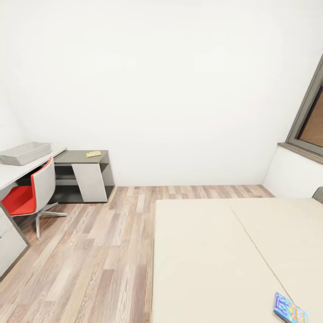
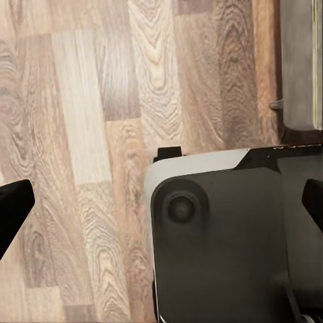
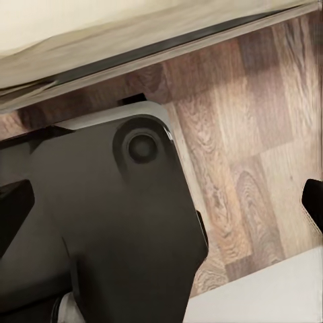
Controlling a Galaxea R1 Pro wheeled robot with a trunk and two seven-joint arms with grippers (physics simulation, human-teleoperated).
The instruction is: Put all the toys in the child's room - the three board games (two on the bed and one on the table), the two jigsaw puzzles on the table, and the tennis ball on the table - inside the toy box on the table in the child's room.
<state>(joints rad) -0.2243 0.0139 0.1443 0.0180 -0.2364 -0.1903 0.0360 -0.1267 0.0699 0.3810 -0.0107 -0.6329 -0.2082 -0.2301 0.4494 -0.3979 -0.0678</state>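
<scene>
Where bed point(image 1: 215, 260) ends, board game point(image 1: 289, 308) (blue)

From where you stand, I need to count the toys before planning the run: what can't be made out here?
- Toy box, head view: its near wall hides what lies inside.
- Table: cut off by the left edge, so most of its top is unseen.
- Blue game on the bed: clipped by the bottom edge; a second game may lie out of frame.
- Yellow item on the dark shelf unit: too small to identify.
</scene>
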